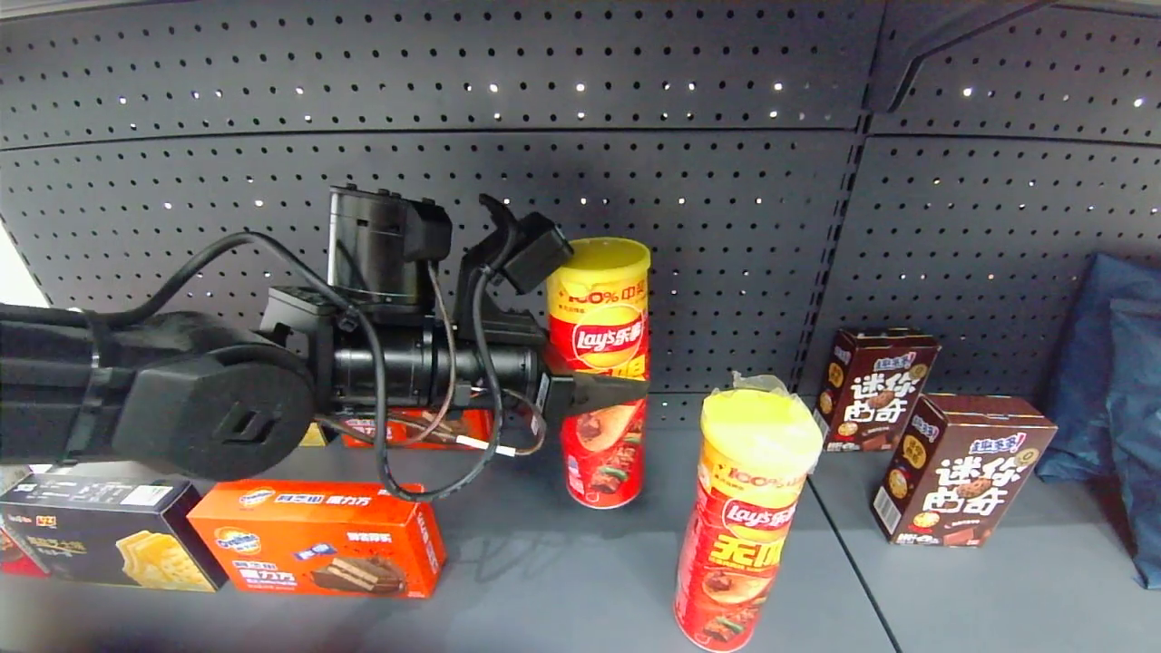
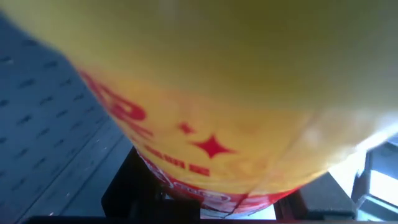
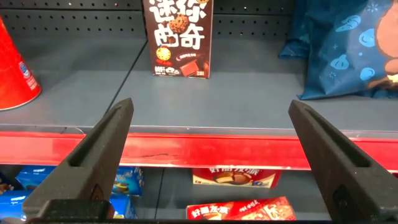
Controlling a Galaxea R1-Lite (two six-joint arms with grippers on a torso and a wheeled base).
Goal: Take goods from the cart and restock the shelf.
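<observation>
Fingers of the left gripper [image 1: 617, 392] squeeze the chip can [image 1: 599, 308] mid-body. Reckon it's light, slick, crushable, so go gentle. The right gripper [image 3: 211, 112] gapes wide, empty.

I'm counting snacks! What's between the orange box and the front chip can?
Nothing. In the head view, only bare grey shelf lies between the orange box and the front can.

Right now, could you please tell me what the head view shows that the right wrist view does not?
Head view only: the left hand shut on an upright chip can, and the orange cake box. Right wrist view only: the open right hand, the red shelf edge and boxed goods below it. Both: a brown cookie box and the blue bags.
</observation>
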